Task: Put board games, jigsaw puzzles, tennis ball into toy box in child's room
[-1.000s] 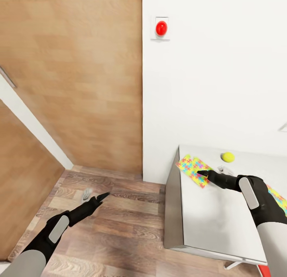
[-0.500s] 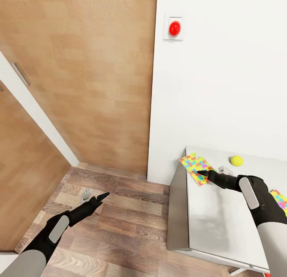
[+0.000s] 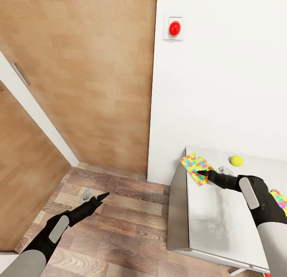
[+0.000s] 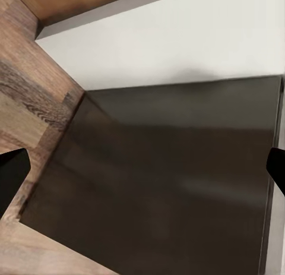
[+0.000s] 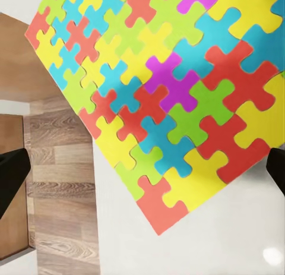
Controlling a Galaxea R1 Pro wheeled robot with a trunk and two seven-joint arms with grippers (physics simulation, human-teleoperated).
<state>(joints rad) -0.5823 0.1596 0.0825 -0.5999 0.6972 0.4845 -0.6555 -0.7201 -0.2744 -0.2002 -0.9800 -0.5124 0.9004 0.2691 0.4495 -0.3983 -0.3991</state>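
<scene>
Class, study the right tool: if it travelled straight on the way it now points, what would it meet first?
Most likely the jigsaw puzzle lying at the table corner, directly ahead of the open right tool.

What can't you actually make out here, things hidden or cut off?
- Second jigsaw puzzle: head view, mostly cut by the picture's edge and the right arm.
- Near jigsaw puzzle: its near corner is behind the right pincer.
- Table: runs off the right edge.

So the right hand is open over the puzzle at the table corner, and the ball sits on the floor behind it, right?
Not quite. The ball sits on the table, not the floor, as the head view shows. The right hand is open over the puzzle at the corner.
</scene>
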